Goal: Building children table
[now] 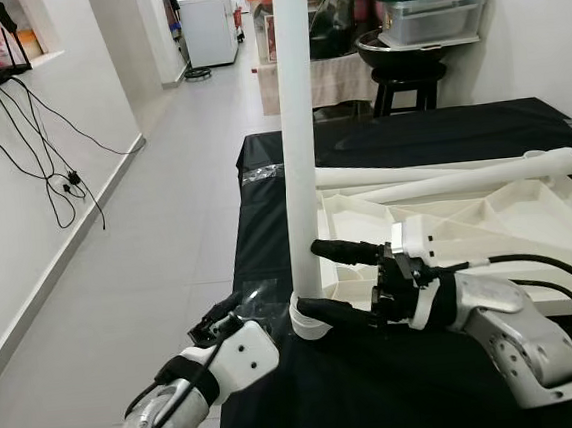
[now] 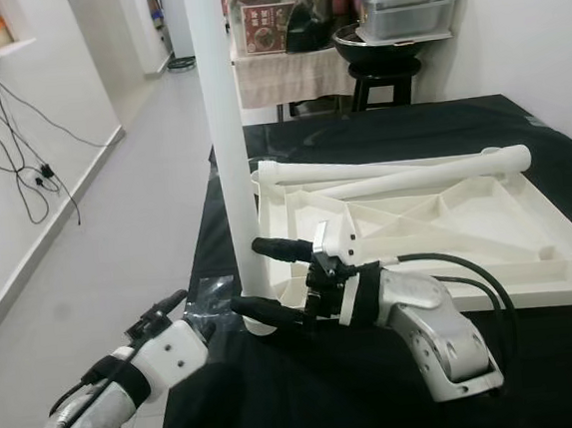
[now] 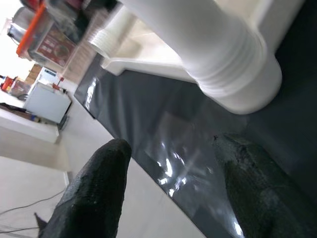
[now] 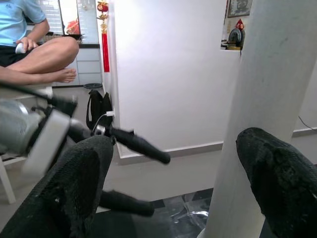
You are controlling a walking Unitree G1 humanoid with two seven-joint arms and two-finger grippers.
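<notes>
Our right claw (image 1: pixel 317 281) spreads wide beside the upright table leg (image 1: pixel 298 123); our left claw (image 1: pixel 215 320) hovers parted nearby.

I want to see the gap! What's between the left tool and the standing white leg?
Only black tablecloth with clear plastic on it, seen in the left wrist view.

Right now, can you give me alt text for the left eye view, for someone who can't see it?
A tall white plastic table leg stands upright at the corner of an upturned white plastic tabletop on a black-covered table, with the right end effector open beside its lower part. The left end effector sits open nearby, and two more white legs lie across the tabletop.
</notes>
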